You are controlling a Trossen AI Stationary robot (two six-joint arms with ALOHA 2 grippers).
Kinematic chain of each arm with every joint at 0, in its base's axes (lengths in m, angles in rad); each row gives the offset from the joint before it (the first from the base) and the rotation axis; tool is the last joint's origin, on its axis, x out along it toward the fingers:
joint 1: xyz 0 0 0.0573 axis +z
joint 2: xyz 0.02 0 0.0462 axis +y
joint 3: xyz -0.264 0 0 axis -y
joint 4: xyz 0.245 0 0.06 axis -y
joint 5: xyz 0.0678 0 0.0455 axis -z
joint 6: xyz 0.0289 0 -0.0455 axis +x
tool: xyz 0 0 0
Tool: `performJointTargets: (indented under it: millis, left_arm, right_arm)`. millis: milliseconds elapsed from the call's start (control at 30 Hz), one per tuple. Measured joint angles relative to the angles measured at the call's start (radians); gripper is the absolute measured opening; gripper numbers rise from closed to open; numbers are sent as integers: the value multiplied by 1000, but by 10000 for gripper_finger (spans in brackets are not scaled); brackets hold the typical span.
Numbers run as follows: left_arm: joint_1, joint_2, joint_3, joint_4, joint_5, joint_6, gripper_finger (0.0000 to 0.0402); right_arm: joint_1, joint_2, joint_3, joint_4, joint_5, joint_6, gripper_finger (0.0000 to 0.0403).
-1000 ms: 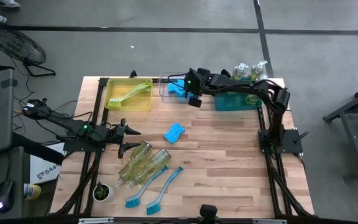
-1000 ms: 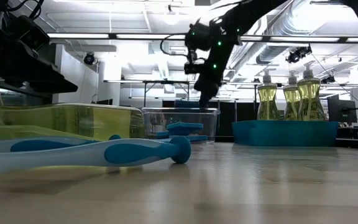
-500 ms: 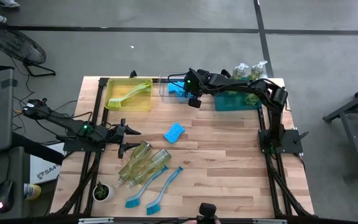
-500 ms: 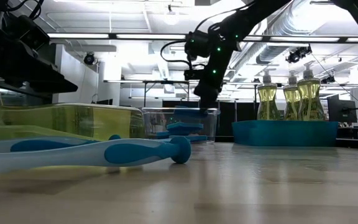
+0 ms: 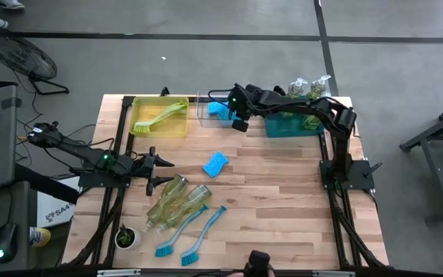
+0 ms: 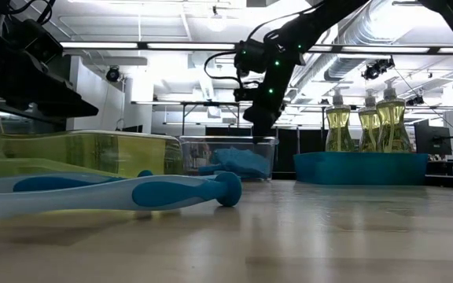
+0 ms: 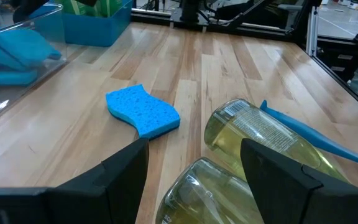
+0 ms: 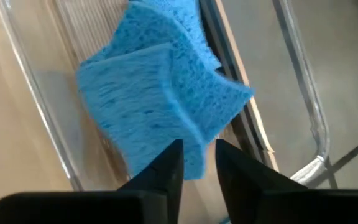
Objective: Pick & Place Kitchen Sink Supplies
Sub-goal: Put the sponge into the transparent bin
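My right gripper (image 8: 199, 155) hangs open by a narrow gap over the clear bin (image 5: 204, 112) at the table's far edge. Three light-blue sponges (image 8: 166, 106) lie in that bin, overlapping, just below the fingertips. A fourth sponge (image 5: 215, 163) lies flat mid-table. Two soap bottles (image 5: 177, 201) lie on their sides at the near left, with two blue brushes (image 5: 198, 231) beside them. My left gripper (image 7: 194, 155) waits open at the left, its fingers pointing at the lying bottles (image 7: 260, 143).
A yellow bin (image 5: 177, 127) at the far left holds a yellow-green brush (image 5: 158, 117). A teal bin (image 5: 292, 127) at the far right holds upright soap bottles (image 6: 368, 118). A small potted plant (image 5: 127, 237) stands at the near left corner. Bare wood lies on the right.
My right gripper has let go of the sponge it held over the clear bin. The sponge has fallen from under the fingers onto the sponges lying in the bin.
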Motion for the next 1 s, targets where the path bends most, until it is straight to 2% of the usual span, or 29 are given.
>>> performJointTargets:
  millis: [233, 533, 733, 900, 1000]
  left_arm:
    - [0, 0, 0, 0, 0, 0, 250]
    - [0, 0, 0, 0, 0, 0, 250]
    - [0, 0, 0, 0, 0, 0, 250]
    - [0, 0, 0, 0, 0, 0, 250]
    - [0, 0, 0, 0, 0, 0, 250]
  right_arm:
    - [30, -8, 0, -10, 53, 0, 130]
    - [167, -51, 2, -98, 52, -6, 134]
    - [261, -52, 2, -139, -30, -82, 133]
    - [308, -52, 2, -138, -5, -130, 133]
    - [342, -52, 2, -155, -81, -179, 133]
